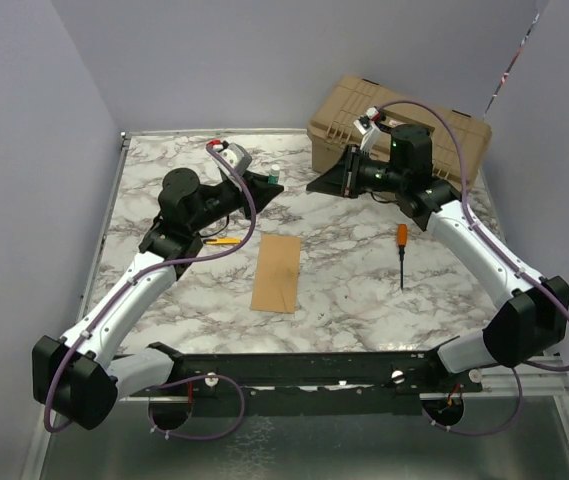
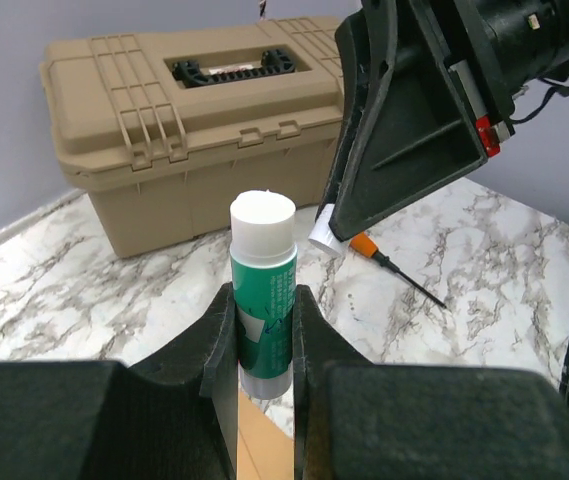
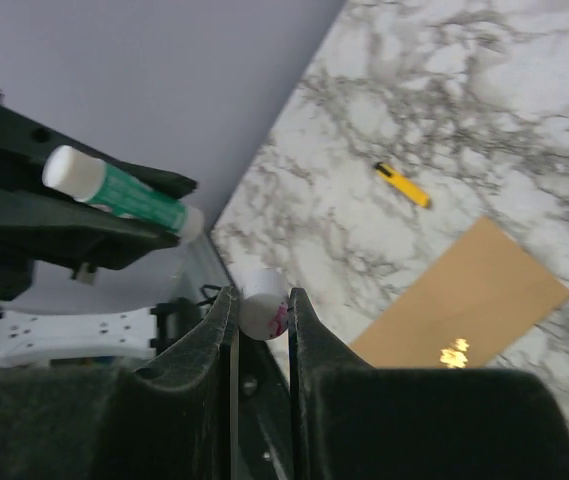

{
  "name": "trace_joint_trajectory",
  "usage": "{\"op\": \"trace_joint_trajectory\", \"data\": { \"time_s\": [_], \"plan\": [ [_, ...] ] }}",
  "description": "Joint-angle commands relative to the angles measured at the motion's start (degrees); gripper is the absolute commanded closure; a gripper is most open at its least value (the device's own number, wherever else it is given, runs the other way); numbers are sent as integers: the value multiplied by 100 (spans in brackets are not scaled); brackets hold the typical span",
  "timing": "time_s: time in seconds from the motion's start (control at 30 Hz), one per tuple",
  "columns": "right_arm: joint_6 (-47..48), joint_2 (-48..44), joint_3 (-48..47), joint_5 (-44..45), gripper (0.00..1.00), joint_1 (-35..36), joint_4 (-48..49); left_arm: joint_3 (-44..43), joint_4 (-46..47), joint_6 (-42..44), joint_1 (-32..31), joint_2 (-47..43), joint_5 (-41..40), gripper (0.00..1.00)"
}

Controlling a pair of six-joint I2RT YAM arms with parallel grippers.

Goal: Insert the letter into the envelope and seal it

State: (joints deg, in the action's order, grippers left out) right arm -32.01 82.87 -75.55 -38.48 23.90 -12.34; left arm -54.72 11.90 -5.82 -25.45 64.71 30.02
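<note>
The envelope (image 1: 276, 272) lies flat on the desk (image 1: 364, 290) between the two arms, kraft-brown and apart from both tools; no separate pale letter shows in any view, so my judgement is that it is already inside, though the pictures cannot prove it. Whether the flap is folded down or merely lying flat I cannot tell from above.

The left tool (image 2: 264, 325) is narrowed onto a green glue stick (image 2: 262, 265), holding it raised above the desk with its white end pointing up; the right tool (image 3: 262, 312) is closed on a small white round piece (image 3: 260, 296) (by its look the stick's cap, though that is a guess). The two tools hang close together, well above the envelope and towards the tan toolbox (image 1: 404, 125).

So the insertion looks done and the sealing looks begun only in its preparation: glue in hand, apparently uncapped, none of it visibly on the paper yet. What seems left is to bring the stick down to the flap, spread the glue, fold the flap over and press it shut.

An orange-handled screwdriver (image 1: 401, 250) and a small yellow tool (image 1: 222, 240) lie on either side of the envelope, touching nothing.
</note>
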Motion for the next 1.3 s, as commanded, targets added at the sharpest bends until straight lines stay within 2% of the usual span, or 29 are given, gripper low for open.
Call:
{"op": "trace_joint_trajectory", "data": {
  "time_s": [0.0,0.2,0.5,1.27],
  "plan": [
    [-1705,-192,270,-1348,100,-16,1951,-165,190,132,-71,42,378,100],
    [-2641,-200,397,-1422,100,-21,3028,-110,205,82,-150,20,405,100],
    [-3215,52,420,-1505,100,-7,3337,-96,336,17,-257,161,633,100],
    [-2763,166,123,-1250,100,104,2415,-73,428,-6,-388,203,760,100]
  ]
}}
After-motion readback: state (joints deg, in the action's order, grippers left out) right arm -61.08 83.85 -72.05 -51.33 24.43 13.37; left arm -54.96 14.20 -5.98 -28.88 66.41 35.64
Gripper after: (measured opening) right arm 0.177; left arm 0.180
